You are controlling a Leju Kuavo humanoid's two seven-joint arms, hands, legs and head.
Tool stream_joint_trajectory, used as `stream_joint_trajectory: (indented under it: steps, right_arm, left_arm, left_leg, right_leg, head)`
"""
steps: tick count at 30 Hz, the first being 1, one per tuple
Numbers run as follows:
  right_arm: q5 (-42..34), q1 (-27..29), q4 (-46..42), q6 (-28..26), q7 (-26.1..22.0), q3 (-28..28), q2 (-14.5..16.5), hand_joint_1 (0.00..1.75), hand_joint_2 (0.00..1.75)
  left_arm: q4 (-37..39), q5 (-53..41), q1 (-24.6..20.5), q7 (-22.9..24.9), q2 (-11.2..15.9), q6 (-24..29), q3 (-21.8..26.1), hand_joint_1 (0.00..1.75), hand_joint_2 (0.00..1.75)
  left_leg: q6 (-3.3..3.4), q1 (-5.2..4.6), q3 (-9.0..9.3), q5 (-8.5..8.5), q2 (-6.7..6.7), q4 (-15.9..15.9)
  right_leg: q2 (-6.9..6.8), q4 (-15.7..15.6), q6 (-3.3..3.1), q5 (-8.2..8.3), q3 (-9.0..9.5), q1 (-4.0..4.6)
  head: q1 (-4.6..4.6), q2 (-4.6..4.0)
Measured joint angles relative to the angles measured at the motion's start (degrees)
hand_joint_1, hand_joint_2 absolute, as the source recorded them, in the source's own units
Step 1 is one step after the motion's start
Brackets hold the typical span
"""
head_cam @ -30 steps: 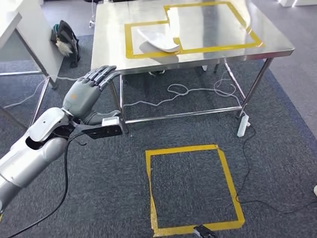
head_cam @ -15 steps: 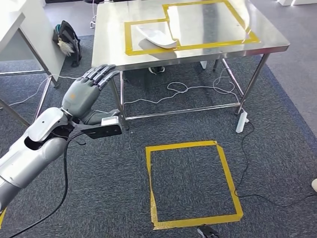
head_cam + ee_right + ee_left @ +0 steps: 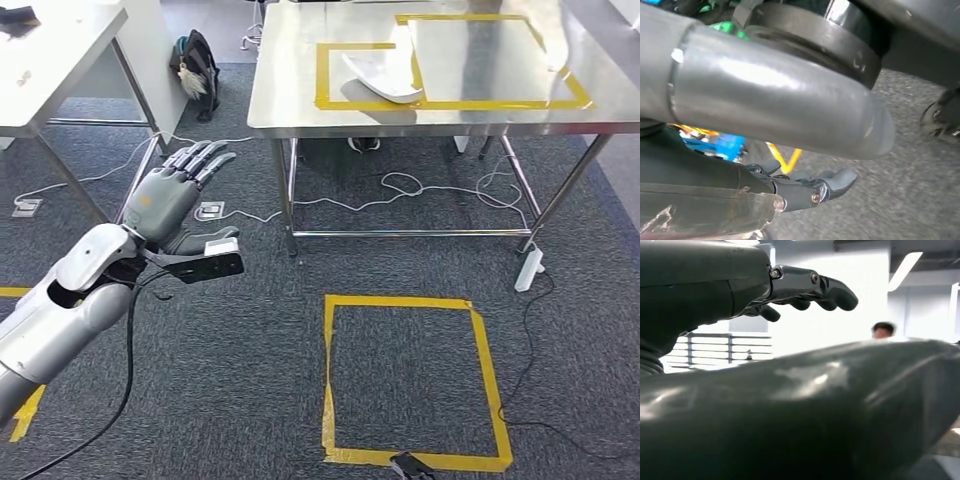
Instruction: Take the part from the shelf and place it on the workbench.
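Left robot hand [image 3: 167,192] is raised over the carpet w/ fingers [image 3: 198,157] spread and nothing in it; the left wrist view also shows them extended. Right robot hand [image 3: 811,187] shows in its wrist view near the floor, fingers loosely apart, holding nothing (partly hidden by the arm). The white part [image 3: 381,76] lies on the steel tabletop [image 3: 468,112], inside the yellow tape outline [image 3: 323,76], well apart from both hands. A taped square [image 3: 412,381] marks the carpet nearer the robot.
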Motion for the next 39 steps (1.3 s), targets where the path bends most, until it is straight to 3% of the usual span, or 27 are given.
stream_joint_trajectory:
  steps: [2, 4, 5, 7, 9, 10, 11, 13, 15, 17, 18, 20, 22, 23, 24, 25, 27, 29, 31, 33, 35, 37, 39]
  right_arm:
    - [-0.13, 0.18, -0.22, -0.12, -0.43, 0.01, 0.08, 0.00, 0.00]
    - [-0.30, 0.32, -0.48, -0.27, -0.31, 0.00, 0.08, 0.00, 0.00]
    - [-0.43, 0.42, -0.58, -0.36, -0.25, -0.02, 0.08, 0.00, 0.00]
    - [-0.69, 0.78, -0.68, -0.54, -0.19, -0.04, 0.02, 0.00, 0.00]
    - [-1.05, 1.39, -0.88, -0.66, -0.19, -0.04, 0.02, 0.00, 0.00]
    - [-1.26, 1.71, -1.05, -0.72, -0.17, -0.04, 0.02, 0.00, 0.00]
    - [-1.44, 2.00, -1.23, -0.79, -0.16, -0.04, 0.02, 0.00, 0.00]
    - [-1.71, 2.48, -1.66, -1.02, -0.13, -0.07, -0.07, 0.00, 0.00]
    - [-1.95, 2.83, -2.10, -1.30, -0.13, -0.11, -0.25, 0.00, 0.00]
    - [-2.21, 3.09, -2.53, -1.55, -0.13, -0.13, -0.37, 0.00, 0.00]
    - [-2.32, 3.20, -2.74, -1.64, -0.11, -0.13, -0.41, 0.00, 0.00]
    - [-2.48, 3.48, -3.08, -1.75, -0.11, -0.13, -0.51, 0.00, 0.00]
    - [-2.54, 3.85, -3.26, -1.79, -0.20, -0.11, -0.58, 0.00, 0.00]
    - [-2.55, 4.05, -3.29, -1.80, -0.23, -0.10, -0.60, 0.00, 0.00]
    - [-2.57, 4.24, -3.31, -1.81, -0.24, -0.08, -0.61, 0.00, 0.00]
    - [-2.60, 4.39, -3.32, -1.85, -0.22, -0.07, -0.62, 0.00, 0.00]
    - [-2.73, 4.54, -3.43, -2.07, -0.15, -0.07, -0.68, 0.00, 0.00]
    - [-3.02, 4.58, -3.69, -2.46, -0.19, -0.07, -0.78, 0.00, 0.00]
    - [-3.48, 4.76, -4.12, -3.01, -0.55, -0.07, -0.81, 0.00, 0.00]
    - [-4.12, 5.10, -4.69, -3.63, -0.81, -0.07, -0.82, 0.00, 0.00]
    - [-4.89, 5.55, -5.25, -4.39, -0.69, -0.08, -0.91, 0.00, 0.00]
    - [-5.78, 6.20, -5.68, -5.22, -0.58, -0.09, -1.01, 0.00, 0.00]
    - [-6.70, 7.04, -6.12, -6.02, -0.58, -0.09, -1.05, 0.00, 0.00]
  left_arm:
    - [0.08, -0.17, 0.98, 0.33, 1.03, -0.16, 0.11, 0.00, 0.00]
    - [0.11, -0.16, 1.96, 0.62, 2.15, -0.23, 0.31, 0.00, 0.00]
    - [0.12, -0.02, 2.35, 0.93, 2.61, -0.28, 0.42, 0.00, 0.00]
    - [0.14, 0.43, 3.72, 1.57, 3.36, -0.34, 0.70, 0.00, 0.00]
    - [0.14, 1.10, 6.53, 1.80, 4.36, -0.17, 1.31, 0.00, 0.00]
    - [0.14, 1.51, 8.16, 1.82, 4.99, 0.02, 1.81, 0.00, 0.00]
    - [0.12, 1.85, 9.70, 1.78, 5.60, 0.26, 2.41, 0.00, 0.00]
    - [-0.02, 2.39, 12.30, 1.51, 6.75, 0.81, 3.92, 0.00, 0.00]
    - [-0.35, 2.68, 14.81, 1.23, 7.59, 1.29, 5.47, 0.00, 0.00]
    - [-0.72, 2.80, 17.53, 1.15, 8.29, 1.57, 6.78, 0.00, 0.00]
    - [-0.90, 2.83, 18.77, 1.15, 8.65, 1.63, 7.35, 0.00, 0.00]
    - [-1.22, 2.89, 20.43, 1.15, 9.10, 1.71, 8.35, 0.00, 0.00]
    - [-1.44, 2.92, 21.38, 1.15, 9.26, 1.74, 8.92, 0.00, 0.00]
    - [-1.48, 2.93, 21.82, 1.15, 9.25, 1.74, 9.02, 0.00, 0.00]
    - [-1.51, 2.93, 22.28, 1.15, 9.26, 1.73, 9.07, 0.00, 0.00]
    - [-1.52, 2.94, 22.72, 1.15, 9.27, 1.71, 9.17, 0.00, 0.00]
    - [-1.62, 3.05, 23.55, 1.15, 9.27, 1.67, 9.69, 0.00, 0.00]
    - [-1.90, 3.28, 24.67, 1.15, 9.27, 1.69, 10.57, 0.00, 0.00]
    - [-2.26, 3.78, 26.50, 1.15, 9.29, 1.82, 11.66, 0.00, 0.00]
    - [-2.45, 4.76, 29.14, 1.28, 9.24, 2.08, 12.93, 0.00, 0.00]
    - [-2.48, 6.18, 32.10, 1.82, 8.88, 2.50, 14.32, 0.00, 0.00]
    - [-2.36, 7.93, 34.99, 2.65, 8.11, 3.09, 15.50, 0.00, 0.00]
    - [-1.70, 10.17, 38.06, 3.31, 7.10, 3.93, 16.21, 0.00, 0.00]
  left_leg:
    - [-0.78, 0.24, -0.47, 0.52, -1.06, -0.18]
    - [-1.49, 0.17, -1.23, -0.30, 0.16, 0.85]
    - [-1.88, 0.17, -2.25, -1.65, 1.51, 2.91]
    - [-2.74, 0.57, -5.51, -5.36, 4.05, 9.94]
    - [-3.41, 1.16, -7.77, -7.00, 4.70, 15.10]
    - [-3.65, 1.41, -7.45, -6.34, 4.84, 14.74]
    - [-3.81, 1.60, -5.97, -4.83, 5.15, 12.17]
    - [-3.86, 1.56, -1.43, -1.86, 7.46, 4.30]
    - [-3.11, 1.30, 1.02, -0.99, 9.11, -0.16]
    - [-2.02, 1.11, 1.07, -1.13, 8.23, -0.59]
    - [-1.59, 1.14, 1.08, -1.09, 7.69, -0.65]
    - [-0.69, 1.27, 1.10, -0.89, 6.62, -0.81]
    - [-0.09, 1.24, 1.04, -0.81, 5.47, -0.84]
    - [0.04, 1.13, 1.01, -0.79, 4.85, -0.84]
    - [0.09, 1.03, 1.00, -0.78, 4.19, -0.82]
    - [0.10, 0.95, 1.01, -0.77, 3.51, -0.80]
    - [0.01, 0.91, 1.03, -0.72, 2.14, -0.70]
    - [-0.35, 0.77, 0.90, -0.71, 1.05, -0.39]
    - [-0.96, 0.73, 0.67, -0.57, 0.26, -0.26]
    - [-1.53, 0.88, 0.57, -0.38, -0.10, -0.39]
    - [-2.12, 0.88, -0.31, -1.86, 1.59, 1.52]
    - [-2.71, 0.95, -3.26, -5.68, 3.97, 8.02]
    - [-3.09, 1.17, -6.40, -8.69, 4.68, 15.08]
  right_leg:
    - [-0.81, -0.38, -0.35, 0.24, 0.16, 0.08]
    - [-2.11, -0.88, -0.97, 0.71, 0.24, -0.16]
    - [-2.86, -1.14, -1.19, 0.92, 0.27, -0.34]
    - [-4.34, -1.27, -1.35, 1.03, 0.24, -0.37]
    - [-5.82, -1.27, -1.30, 1.00, 0.20, -0.45]
    - [-6.52, -1.26, -1.22, 0.95, 0.20, -0.52]
    - [-7.19, -1.26, -1.11, 0.88, 0.24, -0.58]
    - [-8.34, -1.25, -0.61, 0.64, 0.47, -0.44]
    - [-9.32, -1.35, 0.12, 0.31, 0.87, -0.08]
    - [-10.37, -1.71, 0.82, 0.07, 1.40, -0.01]
    - [-10.44, -1.68, 1.16, -0.17, 1.49, -0.12]
    - [-8.51, 1.25, 1.56, -2.32, 0.29, -0.27]
    - [-5.76, 9.21, 1.47, -6.46, -3.38, -0.20]
    - [-5.16, 13.32, 1.35, -8.08, -5.38, -0.09]
    - [-4.91, 15.88, 1.21, -8.67, -6.72, 0.04]
    - [-4.81, 16.02, 1.03, -8.01, -6.98, 0.15]
    - [-4.22, 10.00, 0.60, -4.20, -4.37, 0.24]
    - [-2.32, 2.31, 0.34, -1.32, -0.66, 0.05]
    - [-1.33, -0.57, 0.14, -0.78, 0.94, 0.02]
    - [-2.12, -0.70, -0.41, -0.47, 1.15, 0.06]
    - [-2.95, -0.99, -1.12, -0.13, 1.23, -0.10]
    - [-3.89, -1.16, -1.50, -0.03, 1.19, -0.11]
    - [-5.01, -1.16, -1.57, -0.05, 1.03, -0.05]
  head:
    - [0.04, 0.00]
    - [-0.33, 0.00]
    - [-0.57, 0.00]
    - [-1.05, 0.00]
    - [-1.08, 0.00]
    - [-1.07, 0.00]
    - [-1.09, 0.00]
    - [-1.15, 0.00]
    - [-1.08, 0.00]
    - [-0.97, 0.00]
    - [-0.98, 0.00]
    - [-0.85, 0.00]
    - [-0.69, 0.00]
    - [-0.68, 0.00]
    - [-0.69, 0.00]
    - [-0.69, 0.00]
    - [-0.69, 0.00]
    - [-0.73, 0.00]
    - [-0.78, 0.00]
    - [-0.79, 0.00]
    - [-0.96, 0.00]
    - [-1.12, 0.00]
    - [-1.13, 0.00]
